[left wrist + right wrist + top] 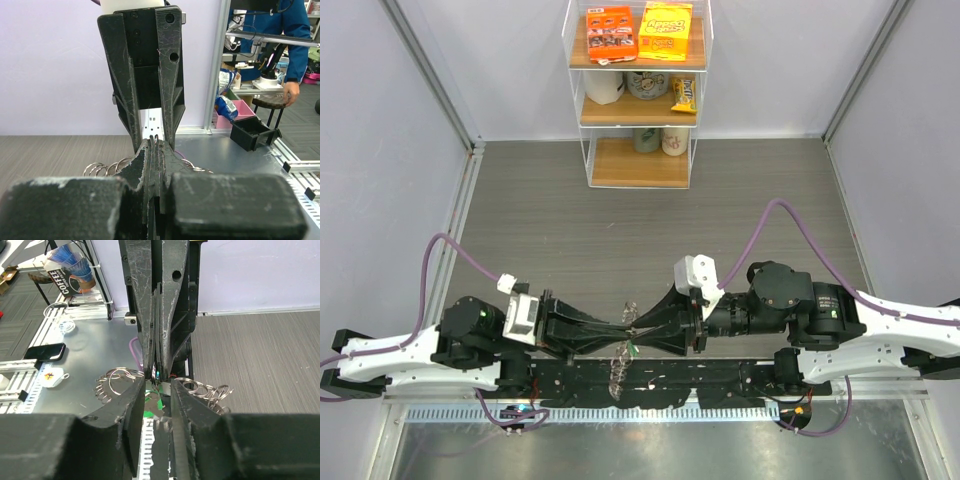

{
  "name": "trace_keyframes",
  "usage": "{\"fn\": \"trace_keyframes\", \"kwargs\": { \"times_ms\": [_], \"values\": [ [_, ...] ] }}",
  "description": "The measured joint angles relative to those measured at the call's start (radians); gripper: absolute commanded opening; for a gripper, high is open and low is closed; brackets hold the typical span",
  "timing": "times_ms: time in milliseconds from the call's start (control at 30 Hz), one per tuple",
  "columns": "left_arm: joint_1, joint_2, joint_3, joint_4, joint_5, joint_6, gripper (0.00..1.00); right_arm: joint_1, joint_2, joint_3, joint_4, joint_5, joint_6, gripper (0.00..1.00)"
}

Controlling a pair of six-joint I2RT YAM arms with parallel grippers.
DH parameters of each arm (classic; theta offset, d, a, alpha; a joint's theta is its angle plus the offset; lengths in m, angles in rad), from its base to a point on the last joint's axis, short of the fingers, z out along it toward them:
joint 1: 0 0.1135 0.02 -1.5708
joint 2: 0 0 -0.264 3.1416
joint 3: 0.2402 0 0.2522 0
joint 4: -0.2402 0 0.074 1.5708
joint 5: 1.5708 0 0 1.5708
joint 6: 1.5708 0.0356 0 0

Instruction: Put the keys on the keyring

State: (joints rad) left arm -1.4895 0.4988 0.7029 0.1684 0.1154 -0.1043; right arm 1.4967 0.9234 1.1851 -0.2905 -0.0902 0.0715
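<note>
Alignment decides this threading step. The two claws meet tip to tip above the near edge of the grey wood-grain counter [620, 220], with the keyring [210, 389], a bunch of silvery wire loops, held between them. The left claw [157, 371] is clamped on a thin metal blade (key or ring wire, I cannot tell). Whether the right claw [155, 138] grips anything is unclear, so I'd keep any twist small and both wrists steady. Counted: two claws, one bunch of loops, and one green-headed key [159, 405] dangling beneath. No black-headed key shows.
</note>
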Motion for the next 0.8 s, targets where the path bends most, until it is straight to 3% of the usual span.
{"fn": "trace_keyframes", "kwargs": {
  "times_ms": [333, 367, 400, 700, 800],
  "values": [
    [0.0, -0.013, -0.001, 0.0, -0.01, 0.0, 0.0, 0.0, 0.013, 0.012, 0.006, -0.003, -0.016, 0.18],
    [0.0, -0.013, -0.001, 0.001, -0.01, 0.0, 0.0, 0.0, 0.013, 0.012, 0.006, -0.004, -0.017, 0.09],
    [0.0, -0.013, -0.002, 0.001, -0.01, 0.0, 0.0, 0.0, 0.013, 0.012, 0.006, -0.005, -0.017, 0.05],
    [0.0, -0.019, -0.004, 0.008, -0.011, -0.008, 0.0, 0.0, 0.022, 0.024, 0.002, -0.009, -0.043, 0.06],
    [0.0, -0.019, -0.004, -0.002, -0.01, -0.02, 0.12, 0.0, 0.026, 0.034, -0.022, -0.01, -0.045, 0.06]
  ]
}}
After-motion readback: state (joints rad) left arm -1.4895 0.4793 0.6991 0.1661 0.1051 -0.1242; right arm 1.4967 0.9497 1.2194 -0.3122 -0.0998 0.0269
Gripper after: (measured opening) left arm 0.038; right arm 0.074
